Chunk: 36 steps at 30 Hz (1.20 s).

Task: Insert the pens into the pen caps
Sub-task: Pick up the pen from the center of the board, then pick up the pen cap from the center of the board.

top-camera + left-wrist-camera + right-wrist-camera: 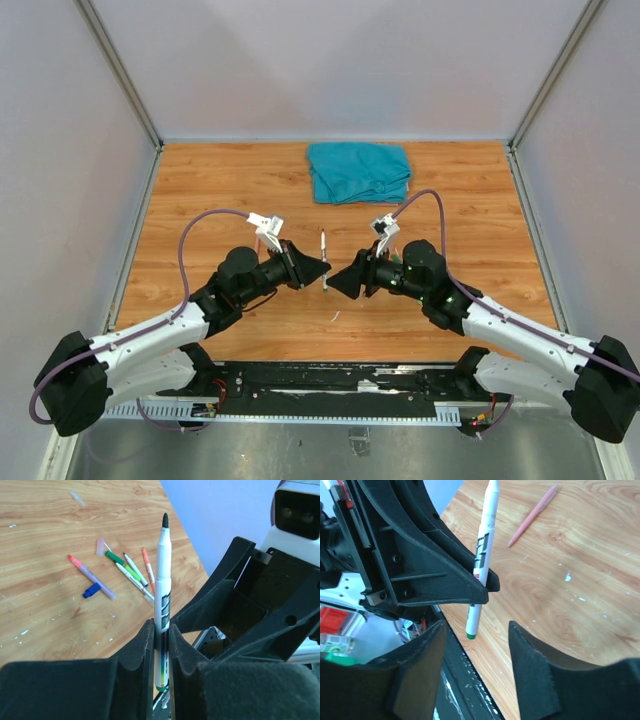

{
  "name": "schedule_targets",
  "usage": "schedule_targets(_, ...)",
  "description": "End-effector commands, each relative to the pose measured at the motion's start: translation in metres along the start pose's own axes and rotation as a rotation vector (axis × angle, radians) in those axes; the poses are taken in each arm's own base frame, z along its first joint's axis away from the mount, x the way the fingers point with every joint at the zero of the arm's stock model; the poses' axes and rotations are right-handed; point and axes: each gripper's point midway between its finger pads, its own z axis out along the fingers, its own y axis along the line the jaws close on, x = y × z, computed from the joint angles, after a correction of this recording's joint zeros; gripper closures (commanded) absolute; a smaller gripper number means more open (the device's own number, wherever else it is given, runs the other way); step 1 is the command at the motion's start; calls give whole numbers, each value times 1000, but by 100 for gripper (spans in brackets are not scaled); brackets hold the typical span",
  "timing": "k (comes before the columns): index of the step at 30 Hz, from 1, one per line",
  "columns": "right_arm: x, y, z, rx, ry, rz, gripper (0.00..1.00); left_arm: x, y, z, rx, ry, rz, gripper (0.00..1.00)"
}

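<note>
Pen (pixel 162 580): white barrel, dark tip toward the far edge, held level above the surface's near middle, between the 2 claws.
Surface (pixel 220 190): pale wood planks, flecked with small white scraps.
Room: plain grey walls (pixel 60 150) with metal corner posts (pixel 120 70).
Teal cloth (pixel 360 170): folded at the far edge.
Loose pens (pixel 127 570): cluster lying flat on the wood.
Blue cap (pixel 91 590): just beside that cluster's purple pen.
Pink pen (pixel 532 516): lying alone on the wood beyond the held pen.
Left claw (pixel 161 630): pinching the pen's rear barrel.
Right claw (pixel 476 640): spread, just beside the pen's rear end, not touching it.
</note>
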Motion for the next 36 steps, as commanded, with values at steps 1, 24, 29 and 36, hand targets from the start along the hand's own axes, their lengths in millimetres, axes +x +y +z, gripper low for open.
schedule_targets(1,-13,-1,-5,40,-18,-91,43,-8,-6,-2,3,-24,35,99)
schedule_targets(24,-20,-107,-83,700,90,-337,19,-2,49,-7,-265,43,217,100)
schedule_targets(29,-11,-122,-92,749,190,-306,17,-8,63,-15,-343,18,235,100)
schedule_targets(36,-8,-139,-100,736,211,-174,16,-12,73,-21,-371,27,240,100)
